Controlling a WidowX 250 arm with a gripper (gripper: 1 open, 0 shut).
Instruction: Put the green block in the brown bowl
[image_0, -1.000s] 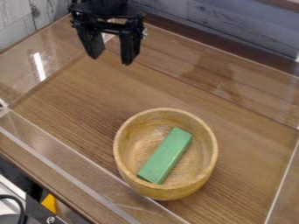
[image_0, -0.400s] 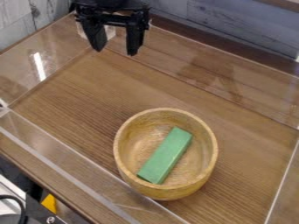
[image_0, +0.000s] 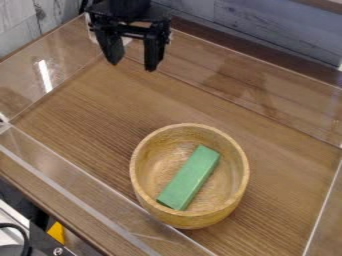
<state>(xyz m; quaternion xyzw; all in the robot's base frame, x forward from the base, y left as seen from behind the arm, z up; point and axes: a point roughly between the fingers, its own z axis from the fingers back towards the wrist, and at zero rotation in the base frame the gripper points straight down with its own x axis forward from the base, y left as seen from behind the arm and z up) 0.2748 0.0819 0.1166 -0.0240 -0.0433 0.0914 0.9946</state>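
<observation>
Broadly, a wooden table (image_0: 120, 120) fills the view, fenced by clear walls (image_0: 40, 75) along its edges. Toward five o'clock from the table's middle sits the bowl (image_0: 189, 214), round and tan with a thick rim. At eleven o'clock, well apart from the bowl, hangs the gripper (image_0: 130, 54), black, pointing down, its two fingers spread wide with nothing between them. Smallest is the block (image_0: 190, 178), bright green, lying inside the bowl on a slant, its long axis running from about one o'clock to seven o'clock, one end resting low against the bowl's inner wall.

Judged from how things lie, the task looks done: the block is already in the bowl, and the gripper is empty and far from it. Nothing appears left but for the arm to stay clear.

No brand, label or legible writing shows anywhere, neither on the block, the bowl, the gripper nor the table.
</observation>
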